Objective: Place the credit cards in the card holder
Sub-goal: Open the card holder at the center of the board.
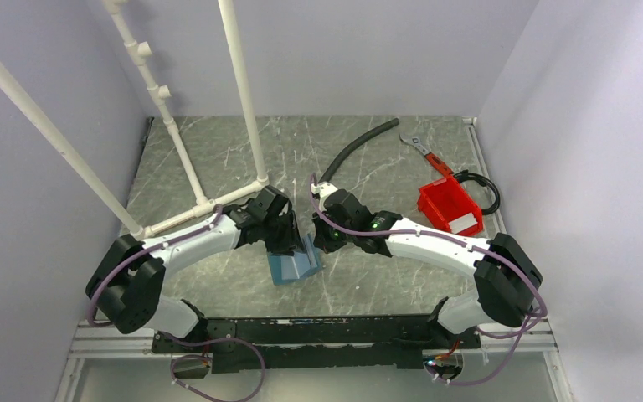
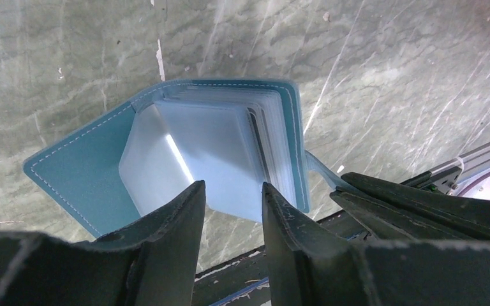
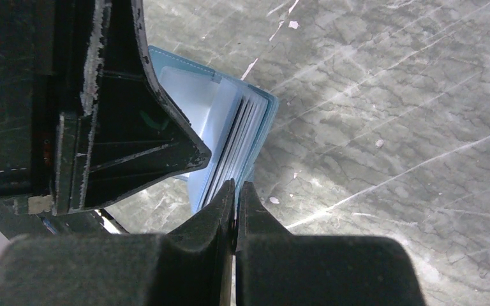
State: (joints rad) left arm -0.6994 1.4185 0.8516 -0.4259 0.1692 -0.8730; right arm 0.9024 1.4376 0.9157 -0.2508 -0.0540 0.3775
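Holder: small blue bifold card holder [image 1: 295, 266] lay open on the grey marbled desk [image 1: 218, 159], between both arms.
Left gripper [image 2: 233, 188]: narrowly parted over the clear plastic sleeves [image 2: 191, 146], holding nothing.
Right gripper [image 3: 236, 189]: closed to a hairline at the holder's edge; contents unclear.
Cards: dark edges among the sleeves, possibly thin dark credit cards [image 2: 259, 140].
Risk: the holder could slide or fold shut; the 2 crowded grippers could collide.

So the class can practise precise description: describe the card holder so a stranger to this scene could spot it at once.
On the grey marbled table, look near the front middle, where the left gripper and right gripper meet. Between them is the card holder, a small teal-blue wallet opened on clear sleeves. Nothing else there is blue; the red bin stands far right.
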